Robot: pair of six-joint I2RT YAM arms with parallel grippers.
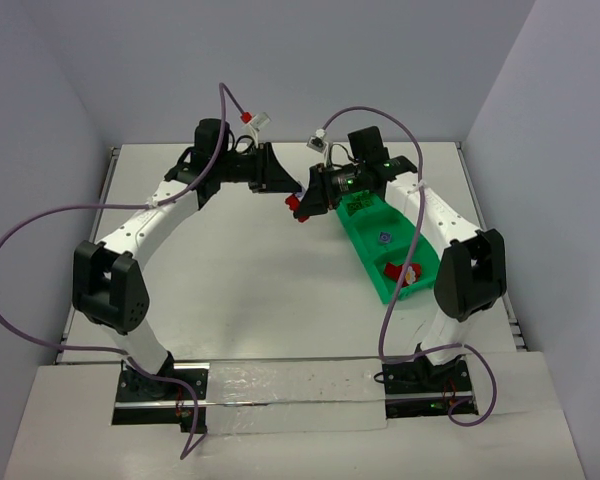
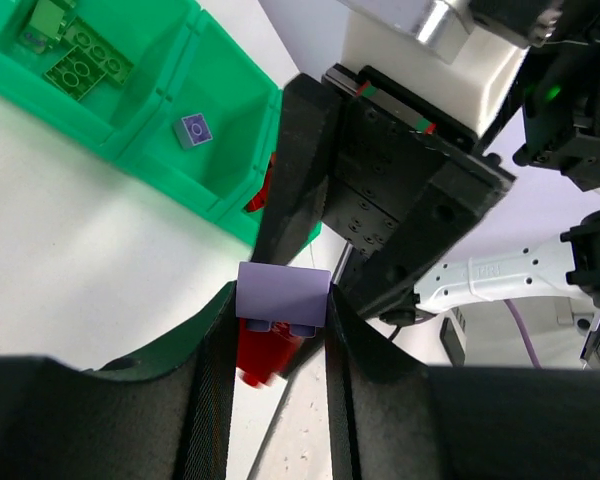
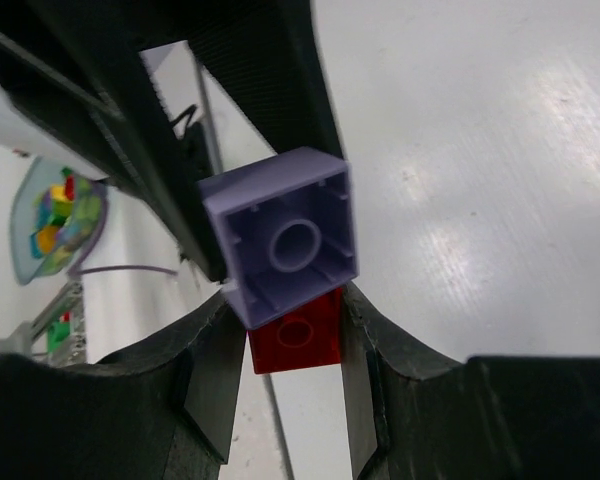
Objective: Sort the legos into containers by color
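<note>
So the tray (image 1: 365,262) sits on the right half of the tabletop (image 1: 240,290), slanting from far-middle to near-right, right alongside the right arm. Its far compartment has a brick pile (image 1: 358,205) in it, the middle one a lone brick (image 1: 384,239), and the near one a brick cluster (image 1: 408,272). Just left of the tray's far end, up above the tabletop, the two grippers meet nose to nose. The left gripper (image 1: 293,190), coming in from the left, is clamped on the upper brick (image 2: 283,293). The right gripper (image 1: 318,192), coming from the right, is clamped on the lower brick (image 1: 300,206) stuck under it.
</note>
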